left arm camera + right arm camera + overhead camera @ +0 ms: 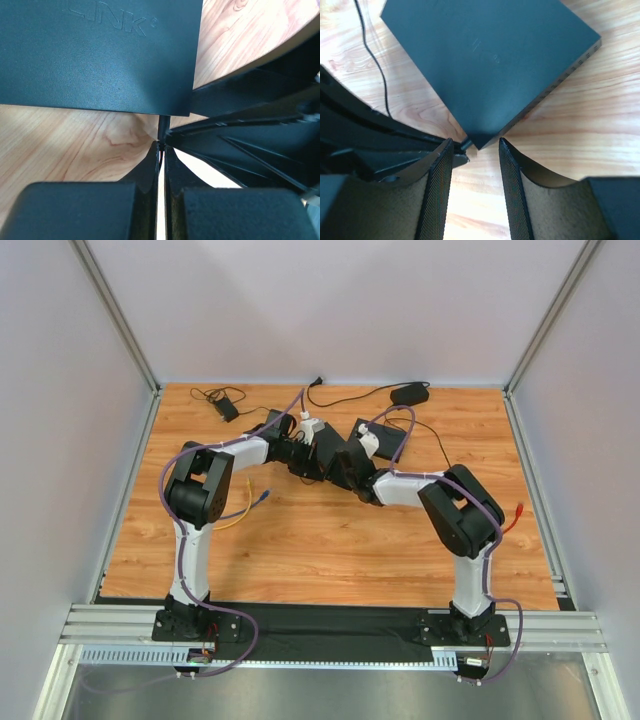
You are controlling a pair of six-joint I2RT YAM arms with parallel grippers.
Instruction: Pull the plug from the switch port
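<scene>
- The switch (490,65) lies on the tabletop (330,550) at upper centre of the overhead view, where both arms meet.
- The left gripper (161,149) has its jaws pressed together on a thin dark stub, probably the plug (162,129), at the switch's lower edge.
- The right gripper (475,142) has its jaws partly apart astride the switch's near corner, with no contact visible.
- Step in hand: plug gripped but not yet drawn out.
- Next: brace the switch, then pull straight away from the port.
</scene>
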